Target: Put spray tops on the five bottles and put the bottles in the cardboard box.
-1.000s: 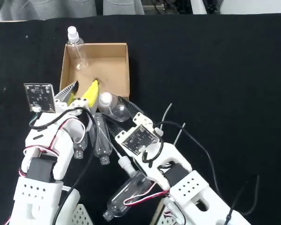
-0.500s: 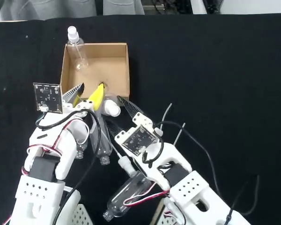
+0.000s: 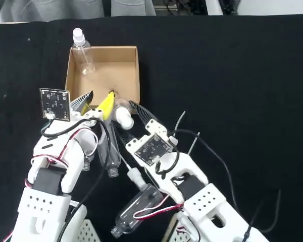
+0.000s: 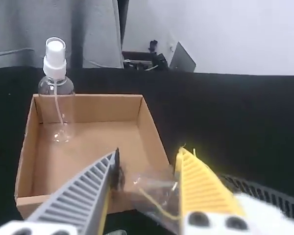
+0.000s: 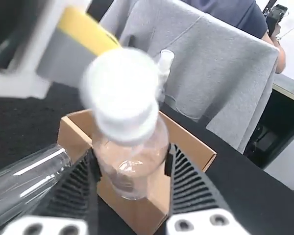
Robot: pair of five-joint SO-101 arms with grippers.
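Now our left tool [image 4: 149, 154], jaws apart, has reached the bottle [image 3: 122, 108] clamped in our right tool [image 5: 131, 154]; tightening its top looks next.

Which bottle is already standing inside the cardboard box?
The capped bottle upright in the cardboard box's far corner. Another capped one is clamped in the right gripper; the uncapped ones lie on the table.

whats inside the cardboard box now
One spray-topped bottle stands in a far corner of the box. The left hand and the held bottle cover the near edge, hiding that strip.
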